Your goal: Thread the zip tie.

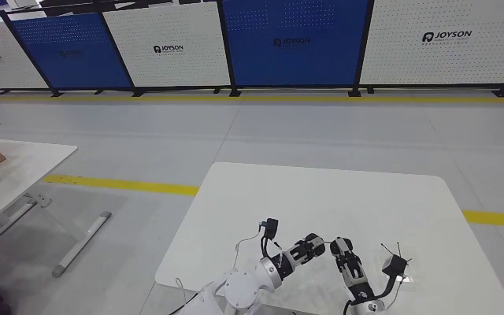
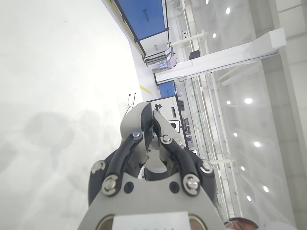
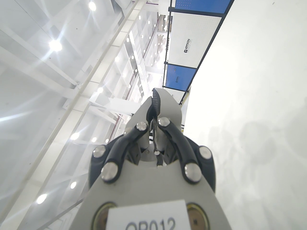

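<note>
Both grippers hover close together over the near edge of the white table (image 1: 331,197). My left gripper (image 2: 153,112) is shut, and a small black end of the zip tie (image 2: 157,107) pokes out past its tips. My right gripper (image 3: 153,98) is shut too. A thin black strip of the zip tie (image 3: 155,142) runs between its fingers back toward the palm. From above, the left gripper (image 1: 313,244) points across toward the right gripper (image 1: 340,249), whose tips point away from the robot, and the tie is too thin to make out.
Blue and white partition panels (image 1: 291,43) stand across the floor beyond a yellow line (image 1: 118,185). Another white table (image 1: 27,161) stands at the far left. Two thin black tails (image 1: 391,250) stick up from the right wrist mount.
</note>
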You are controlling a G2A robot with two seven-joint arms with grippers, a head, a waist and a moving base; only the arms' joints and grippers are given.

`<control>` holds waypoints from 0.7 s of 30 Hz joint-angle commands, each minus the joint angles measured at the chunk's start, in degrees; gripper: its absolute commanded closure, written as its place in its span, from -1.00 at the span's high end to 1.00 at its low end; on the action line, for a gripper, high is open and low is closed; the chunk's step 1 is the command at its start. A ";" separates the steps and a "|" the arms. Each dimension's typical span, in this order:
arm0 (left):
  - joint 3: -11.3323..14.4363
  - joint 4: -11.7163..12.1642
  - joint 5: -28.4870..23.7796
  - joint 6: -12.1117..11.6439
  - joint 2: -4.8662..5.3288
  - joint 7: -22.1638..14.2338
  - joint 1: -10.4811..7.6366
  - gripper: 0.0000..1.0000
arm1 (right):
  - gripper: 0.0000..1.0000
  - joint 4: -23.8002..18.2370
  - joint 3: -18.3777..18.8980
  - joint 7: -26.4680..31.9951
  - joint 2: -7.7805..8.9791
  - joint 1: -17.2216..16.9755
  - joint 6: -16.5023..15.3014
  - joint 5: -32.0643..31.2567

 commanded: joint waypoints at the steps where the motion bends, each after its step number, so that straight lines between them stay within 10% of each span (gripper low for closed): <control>1: -0.06 0.04 -0.06 -0.02 0.00 -0.05 -0.03 -1.00 | -1.00 0.00 0.00 0.00 0.00 0.00 0.00 0.00; 19: -0.19 -0.18 0.05 -0.29 0.04 -0.77 0.18 -1.00 | -1.00 0.00 0.00 0.00 0.00 0.00 0.00 0.00; 21: -0.08 -0.31 0.45 -0.35 0.06 -1.08 0.16 -0.20 | -1.00 0.00 0.00 0.00 0.00 0.00 0.00 0.00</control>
